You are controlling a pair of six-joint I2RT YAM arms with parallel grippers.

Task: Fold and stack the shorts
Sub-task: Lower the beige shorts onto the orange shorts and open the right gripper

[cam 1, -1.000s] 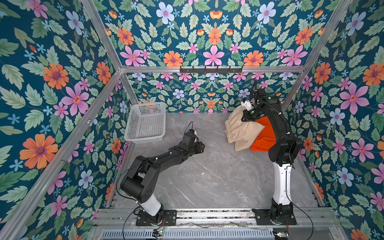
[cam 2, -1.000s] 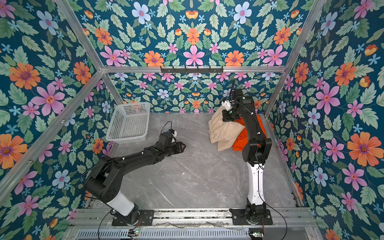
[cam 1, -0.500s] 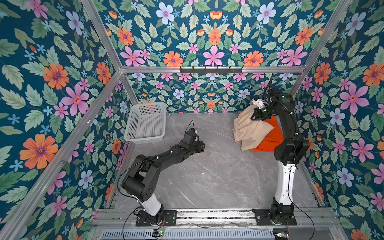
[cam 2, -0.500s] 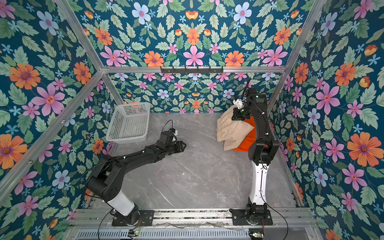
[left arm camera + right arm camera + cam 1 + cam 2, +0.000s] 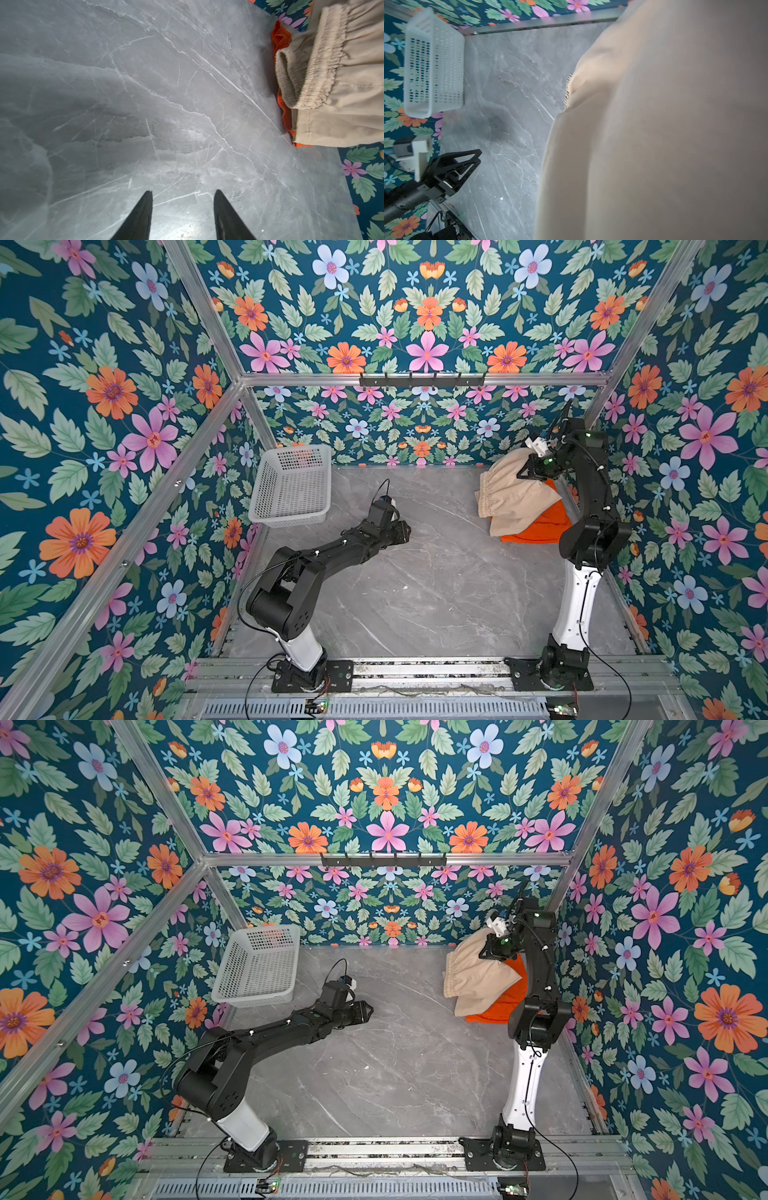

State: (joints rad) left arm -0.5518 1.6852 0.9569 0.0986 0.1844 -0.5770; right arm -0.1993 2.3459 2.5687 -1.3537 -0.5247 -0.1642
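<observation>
The beige shorts (image 5: 511, 493) (image 5: 478, 973) hang from my right gripper (image 5: 524, 473) (image 5: 488, 952), which is shut on their upper fold at the back right. Their lower part drapes over the orange shorts (image 5: 540, 526) (image 5: 503, 1004), which lie flat on the table. In the right wrist view the beige shorts (image 5: 654, 124) fill most of the picture and hide the jaws. My left gripper (image 5: 405, 531) (image 5: 368, 1013) (image 5: 182, 192) is open and empty, low over bare table near the middle. Its wrist view shows the beige shorts' elastic waist (image 5: 324, 68) on the orange shorts (image 5: 280, 39).
A white perforated basket (image 5: 266, 489) (image 5: 232, 973) (image 5: 433, 62) stands at the back left corner. Floral walls enclose the grey marble table (image 5: 436, 593) on three sides. The right wall runs close behind the shorts.
My right gripper has carried the beige shorts to the right, and they now cover more of the orange pair. The left arm has not moved.
</observation>
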